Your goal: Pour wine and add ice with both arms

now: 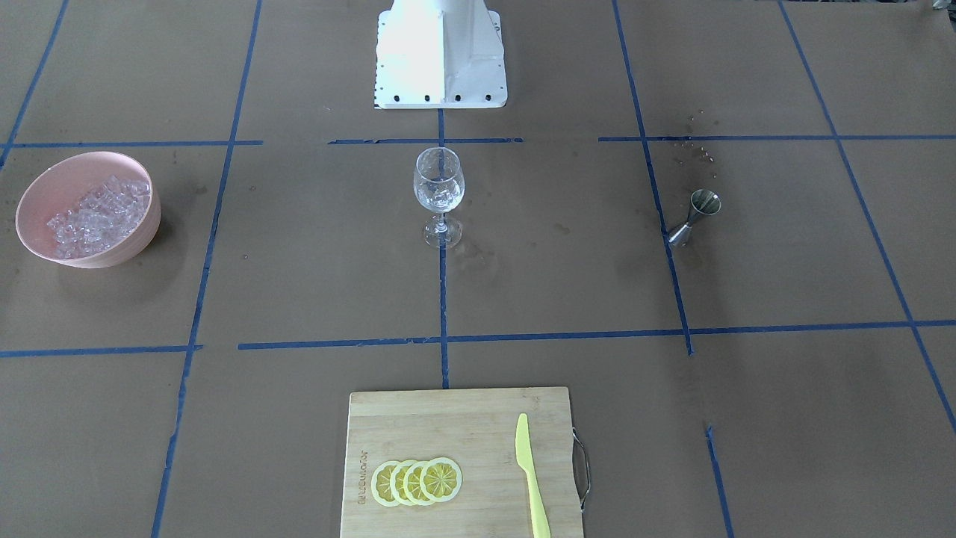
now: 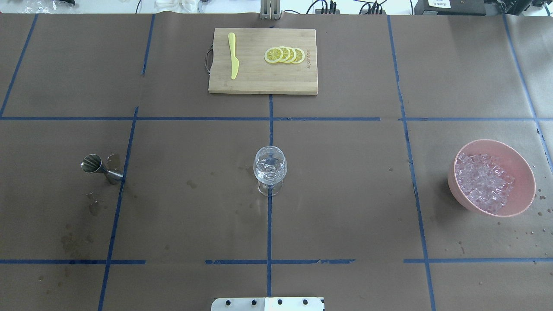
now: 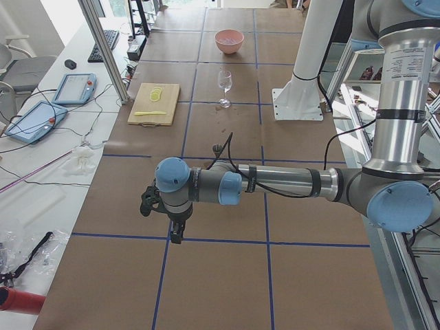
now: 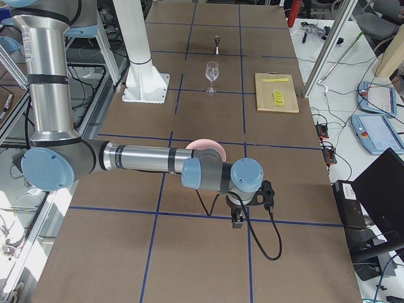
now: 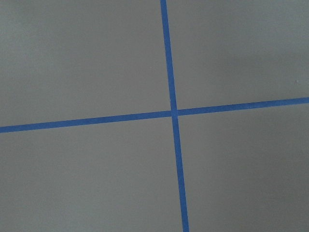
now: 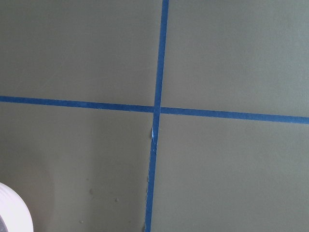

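A clear wine glass (image 1: 439, 196) stands upright at the table's middle (image 2: 270, 170) with a few clear ice cubes in it; I cannot make out wine. A pink bowl (image 1: 143, 232) heaped with ice (image 1: 97, 217) sits on my right side (image 2: 453, 185). A steel jigger (image 1: 694, 217) stands on my left side (image 2: 100, 168). My left gripper (image 3: 177, 235) points down at bare table, far from the jigger. My right gripper (image 4: 237, 218) points down near the bowl. I cannot tell whether either is open or shut. Both wrist views show paper and tape, and the right one also the bowl's edge.
A wooden cutting board (image 2: 259, 80) with lemon slices (image 2: 285, 55) and a yellow knife (image 2: 233, 60) lies at the far edge. The white pedestal (image 1: 441, 52) stands at the robot's side. Wet spots (image 2: 93, 207) mark the paper near the jigger. Blue tape lines (image 2: 270, 242) grid the table.
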